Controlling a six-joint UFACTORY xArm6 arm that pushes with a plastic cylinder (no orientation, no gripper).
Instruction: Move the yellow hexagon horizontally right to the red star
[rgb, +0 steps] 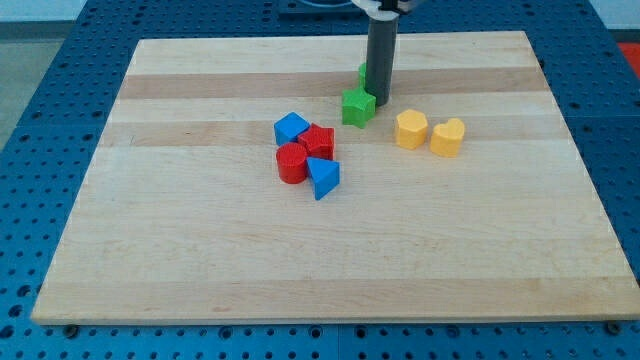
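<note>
The yellow hexagon (410, 129) lies right of centre on the wooden board (200, 250), touching or nearly touching a yellow heart (447, 137) on its right. The red star (319, 141) sits in a cluster to the left, about ninety pixels left of the hexagon. My tip (381, 104) is down at the board, just right of a green block (358, 106) and up-left of the yellow hexagon, apart from it.
The cluster around the red star holds a blue block (291, 127), a red cylinder (292, 162) and a blue triangle (323, 178). A second green block (364, 72) shows partly behind the rod. A blue pegboard table (40, 120) surrounds the board.
</note>
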